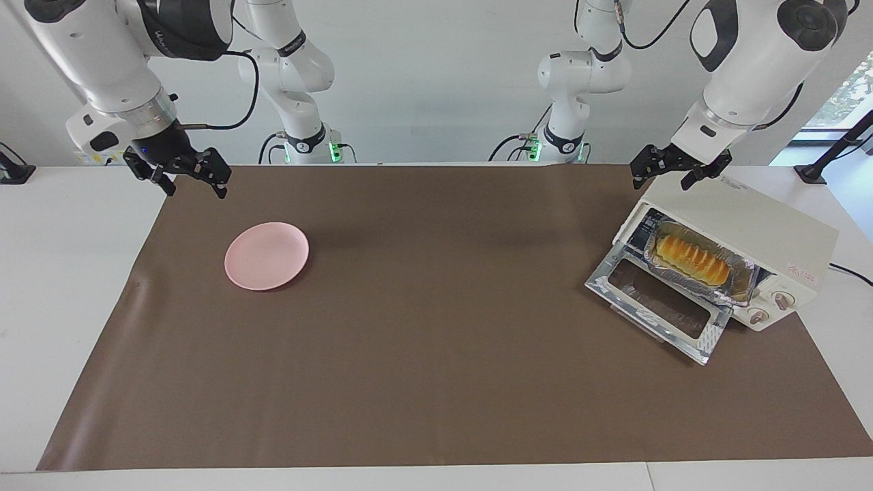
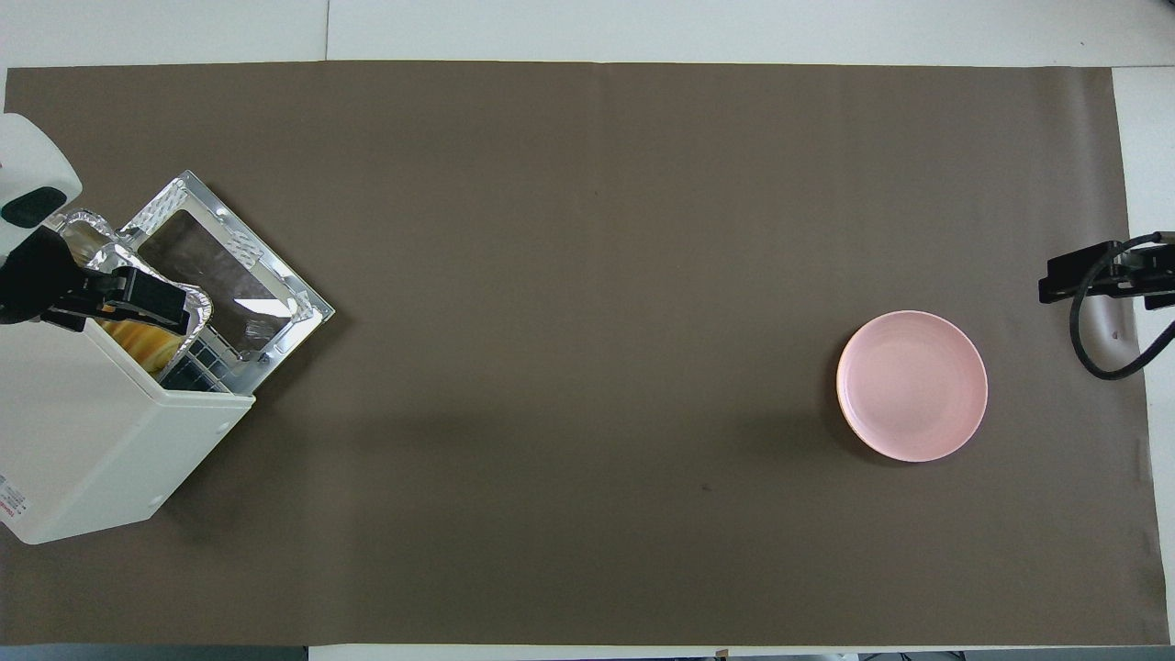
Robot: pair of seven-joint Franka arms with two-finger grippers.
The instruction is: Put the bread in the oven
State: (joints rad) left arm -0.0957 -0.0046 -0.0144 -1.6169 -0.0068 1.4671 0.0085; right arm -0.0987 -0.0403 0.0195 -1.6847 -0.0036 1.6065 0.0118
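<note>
Bread (image 1: 689, 259) sits in its foil tray (image 1: 740, 286) inside the oven (image 1: 764, 232); left gripper (image 1: 680, 172) hovers above, fingers apart, empty; shutting the door (image 1: 658, 310) seems next.

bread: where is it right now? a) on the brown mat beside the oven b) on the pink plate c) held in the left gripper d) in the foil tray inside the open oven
d: the bread lies in the foil tray on the rack of the oven, whose door hangs open.

Bright, even lighting, soft faint shadows on the brown mat (image 1: 436, 382), glare on the oven (image 1: 743, 225) door's metal frame, sharp focus throughout.
</note>
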